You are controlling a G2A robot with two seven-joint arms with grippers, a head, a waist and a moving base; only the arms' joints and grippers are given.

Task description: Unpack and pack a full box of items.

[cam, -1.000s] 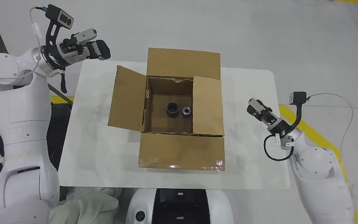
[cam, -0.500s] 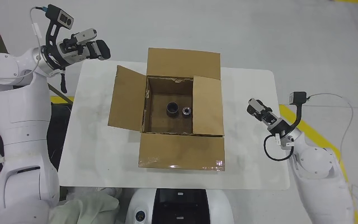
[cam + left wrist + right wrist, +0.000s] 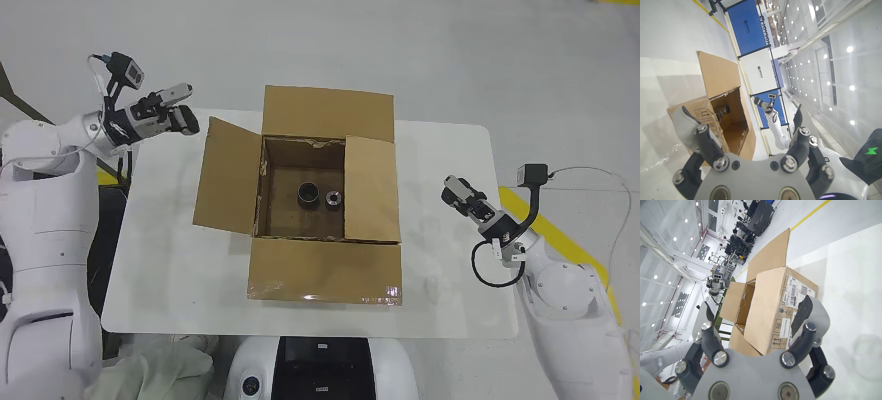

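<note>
Cardboard box point(image 3: 327, 270) sits mid-way across the white table point(image 3: 450, 290), flaps open. On the box floor I see two small dark items: a black ring-shaped part point(image 3: 308, 194) and, just beside it toward the right arm's side, a smaller dark part point(image 3: 333, 198) with a paler centre (can't tell if the two touch).

Left gripper point(image 3: 186, 120) hangs over the table's far left corner, near the box's left flap point(image 3: 228, 175) but apart from it. Its pincer is spread wide with nothing between the fingers. My left wrist feed agrees and looks past the fingers into the box, where two dark parts are visible on the floor.

Right gripper point(image 3: 457, 190) hovers above the right side of the table, near the box's right flap point(image 3: 372, 190) and not touching it. Its pincer is also wide and empty. My right wrist feed shows the box's outer wall with printed labels point(image 3: 791, 294) on it.
</note>
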